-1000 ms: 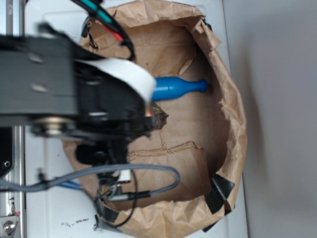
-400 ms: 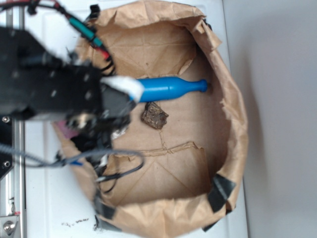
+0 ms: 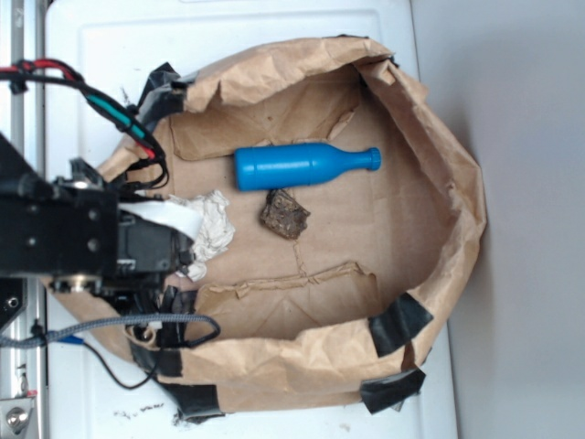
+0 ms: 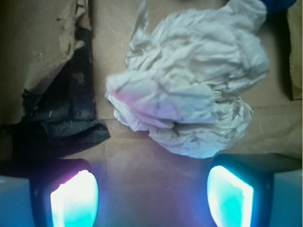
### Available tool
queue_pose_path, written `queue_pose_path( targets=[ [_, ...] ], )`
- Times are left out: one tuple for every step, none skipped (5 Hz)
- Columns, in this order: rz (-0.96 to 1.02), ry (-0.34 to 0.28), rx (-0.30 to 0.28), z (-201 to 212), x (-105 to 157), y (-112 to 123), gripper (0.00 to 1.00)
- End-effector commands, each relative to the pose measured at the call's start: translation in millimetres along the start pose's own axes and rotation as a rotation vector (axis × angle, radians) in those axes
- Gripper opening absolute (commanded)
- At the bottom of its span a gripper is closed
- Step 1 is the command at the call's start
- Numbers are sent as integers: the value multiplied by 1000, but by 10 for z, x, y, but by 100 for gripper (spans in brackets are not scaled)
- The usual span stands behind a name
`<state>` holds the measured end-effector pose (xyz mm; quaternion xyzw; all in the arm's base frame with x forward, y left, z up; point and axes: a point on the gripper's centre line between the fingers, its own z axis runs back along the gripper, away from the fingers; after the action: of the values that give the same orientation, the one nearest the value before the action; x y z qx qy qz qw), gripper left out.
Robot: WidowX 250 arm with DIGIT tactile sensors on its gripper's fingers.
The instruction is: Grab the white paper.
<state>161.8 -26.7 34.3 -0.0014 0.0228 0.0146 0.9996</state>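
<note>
The pincer (image 4: 151, 196) stands released, its two glowing pads wide apart at the bottom of the wrist view, with nothing between them. The white paper (image 4: 189, 90) lies just ahead of it on the floor of the kraft paper bag (image 3: 384, 210), a loose crumpled wad near the bag's left wall.

What worries me is the offset. The wad sits more toward the right pad than the middle of the gap, so I reckon a straight descent could catch only its edge, and the light, springy tissue might slip out or get pushed along the bag floor instead of being held. A strip of black tape (image 4: 61, 127) and a torn flap of the bag sit just beside the left pad; closing low there could snag the bag itself. The blue bottle (image 3: 302, 166) and the dark brown chunk (image 3: 284, 214) lie further into the bag, apart from the paper, so they look safe.

The bag is spread open on a white table (image 3: 228, 32), its rim patched with black tape; a plain grey surface runs along the right.
</note>
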Motion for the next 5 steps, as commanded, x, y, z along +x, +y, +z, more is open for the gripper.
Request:
queue_pose_path(
  targets=[
    [-25, 4, -30, 119, -103, 62, 0],
    [-25, 1, -61, 226, -92, 135, 3],
    [-25, 1, -61, 226, -92, 135, 100],
    [-25, 1, -61, 226, -92, 135, 100],
    [-1, -70, -124, 444, -102, 392, 100]
  ],
)
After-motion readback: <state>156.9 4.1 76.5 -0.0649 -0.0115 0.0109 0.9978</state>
